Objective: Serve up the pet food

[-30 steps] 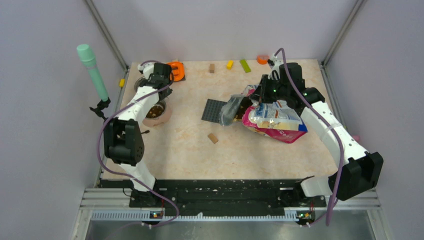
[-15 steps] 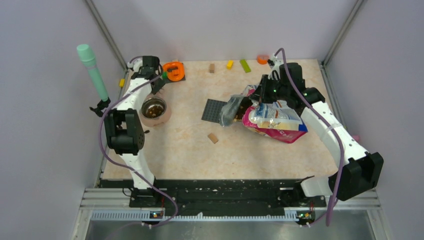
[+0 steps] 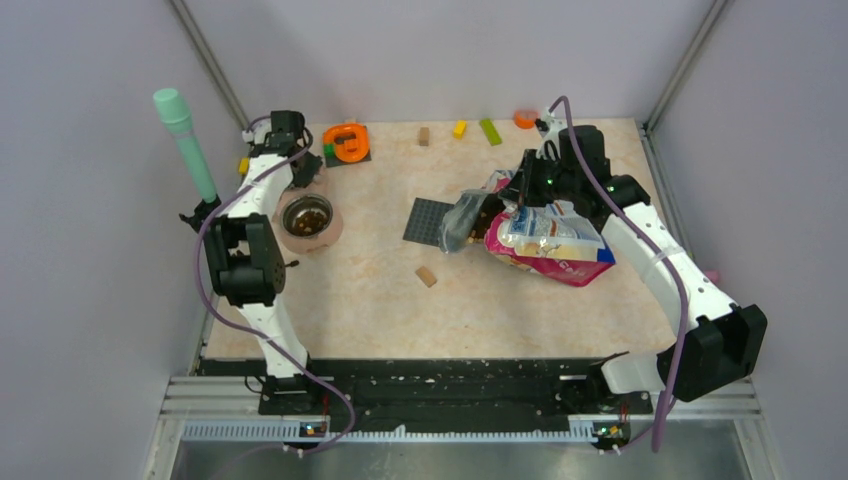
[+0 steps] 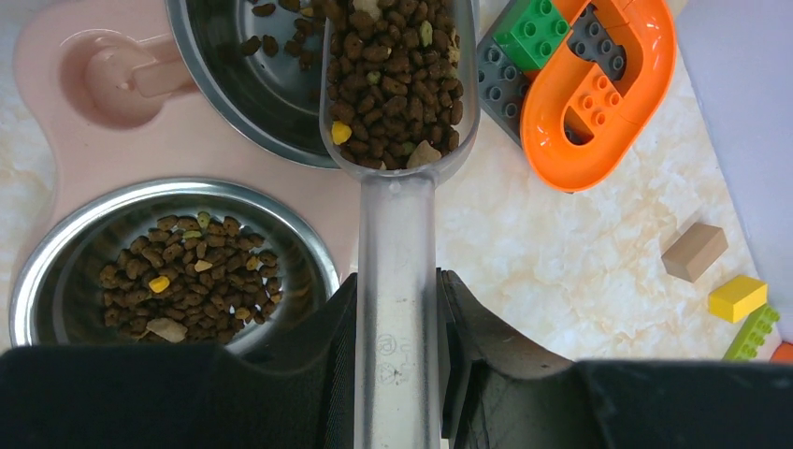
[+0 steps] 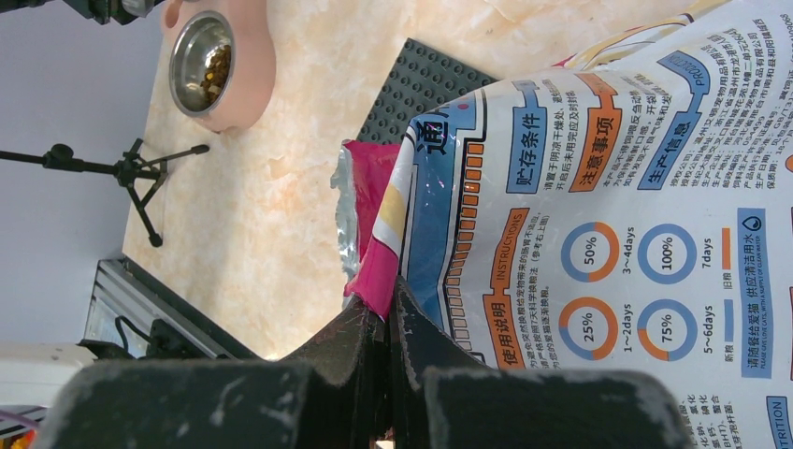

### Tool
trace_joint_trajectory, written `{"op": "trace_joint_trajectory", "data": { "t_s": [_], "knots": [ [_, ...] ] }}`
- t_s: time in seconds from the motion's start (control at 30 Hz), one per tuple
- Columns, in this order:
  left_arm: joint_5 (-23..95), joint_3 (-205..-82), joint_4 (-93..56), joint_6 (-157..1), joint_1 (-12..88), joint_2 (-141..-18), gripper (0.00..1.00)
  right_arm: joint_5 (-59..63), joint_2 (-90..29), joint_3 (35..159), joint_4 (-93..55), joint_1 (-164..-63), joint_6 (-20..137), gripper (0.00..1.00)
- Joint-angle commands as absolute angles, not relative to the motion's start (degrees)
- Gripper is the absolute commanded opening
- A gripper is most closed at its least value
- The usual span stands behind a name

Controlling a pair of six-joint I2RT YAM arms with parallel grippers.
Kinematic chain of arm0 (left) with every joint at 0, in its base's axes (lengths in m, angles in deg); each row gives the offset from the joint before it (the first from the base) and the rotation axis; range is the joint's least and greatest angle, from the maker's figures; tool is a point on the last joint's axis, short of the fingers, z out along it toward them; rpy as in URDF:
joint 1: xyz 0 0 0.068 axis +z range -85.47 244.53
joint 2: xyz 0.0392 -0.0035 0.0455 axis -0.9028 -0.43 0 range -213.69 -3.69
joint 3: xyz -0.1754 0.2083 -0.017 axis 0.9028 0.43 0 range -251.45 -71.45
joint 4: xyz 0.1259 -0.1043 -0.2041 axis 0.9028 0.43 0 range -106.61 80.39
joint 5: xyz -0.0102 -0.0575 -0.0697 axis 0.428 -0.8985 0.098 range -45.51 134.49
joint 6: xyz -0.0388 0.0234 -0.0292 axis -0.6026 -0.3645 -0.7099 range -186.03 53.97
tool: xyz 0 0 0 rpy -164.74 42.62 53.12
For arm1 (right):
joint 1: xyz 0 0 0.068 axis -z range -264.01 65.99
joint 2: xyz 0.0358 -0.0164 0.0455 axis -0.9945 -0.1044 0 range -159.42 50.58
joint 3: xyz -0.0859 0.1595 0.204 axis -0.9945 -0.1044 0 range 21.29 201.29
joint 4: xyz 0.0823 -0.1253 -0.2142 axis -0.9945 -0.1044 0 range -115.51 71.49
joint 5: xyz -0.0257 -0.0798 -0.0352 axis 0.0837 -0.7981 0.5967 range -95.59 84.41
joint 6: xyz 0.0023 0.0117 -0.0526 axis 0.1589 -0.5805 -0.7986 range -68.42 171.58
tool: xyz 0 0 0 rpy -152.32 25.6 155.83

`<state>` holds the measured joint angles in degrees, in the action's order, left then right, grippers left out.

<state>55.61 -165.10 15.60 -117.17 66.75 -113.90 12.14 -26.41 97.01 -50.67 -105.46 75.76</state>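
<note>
My left gripper [image 4: 396,292] is shut on the handle of a clear plastic scoop [image 4: 396,224]. The scoop is full of dark-brown kibble [image 4: 393,65] and hangs over the rim of the far steel bowl [image 4: 245,98], which holds a few pellets. The near bowl [image 4: 58,245] of the pink feeder [image 4: 108,150] holds a layer of kibble [image 4: 192,273]. In the top view the left gripper [image 3: 287,143] is at the back left. My right gripper [image 5: 390,301] is shut on the open edge of the pink-and-blue cat food bag [image 5: 608,187], which lies at the right [image 3: 556,243].
An orange U-shaped brick piece [image 3: 346,141] sits just right of the scoop [image 4: 591,89]. A dark grey studded plate [image 3: 426,219] lies beside the bag's mouth and a tan block [image 3: 427,276] in front of it. Small blocks line the back edge. A teal pole [image 3: 186,143] stands at the left.
My left arm has swung back and to the left with the scoop, uncovering the near bowl. The right arm and the bag have not moved.
</note>
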Motion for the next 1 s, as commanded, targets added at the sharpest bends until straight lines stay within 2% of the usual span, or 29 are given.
{"op": "trace_joint_trajectory", "data": {
  "t_s": [0.0, 0.63, 0.97],
  "knots": [
    [54.3, -164.1, 13.2, -121.3, 67.2, -111.3, 0.0, 15.5, -24.4, 98.4, -44.1, -105.4, 76.4, 0.0],
    [40.9, -154.6, 5.6, -137.7, 70.6, -105.3, 0.0, 15.6, -22.6, 97.2, -44.1, -105.4, 76.6, 0.0],
    [38.5, -149.7, 0.5, -144.6, 72.8, -102.6, 0.0, 15.7, -21.2, 96.2, -44.2, -105.4, 76.7, 0.0]
  ]
}}
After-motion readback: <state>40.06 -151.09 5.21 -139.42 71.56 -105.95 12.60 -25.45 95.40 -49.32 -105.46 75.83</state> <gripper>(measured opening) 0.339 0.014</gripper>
